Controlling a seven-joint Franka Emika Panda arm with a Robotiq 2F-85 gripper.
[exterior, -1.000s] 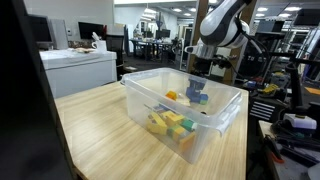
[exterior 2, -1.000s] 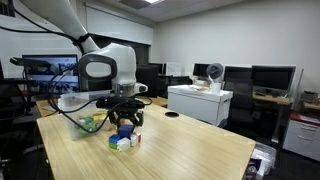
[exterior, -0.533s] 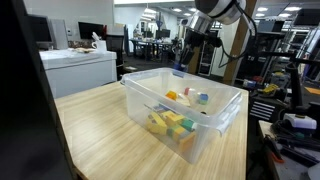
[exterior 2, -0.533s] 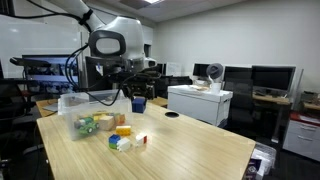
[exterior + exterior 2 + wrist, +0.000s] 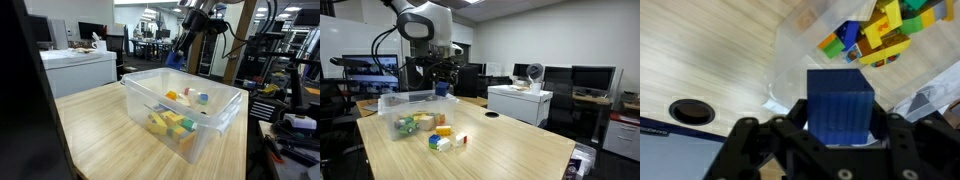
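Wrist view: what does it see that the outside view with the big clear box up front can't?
Only the wrist view shows the fingers pressed against the blue cube's sides. Only the exterior view shows the robot arm, the white cabinet and the office behind. Both show the gripper holding the blue cube in the air near the clear bin of colourful blocks.
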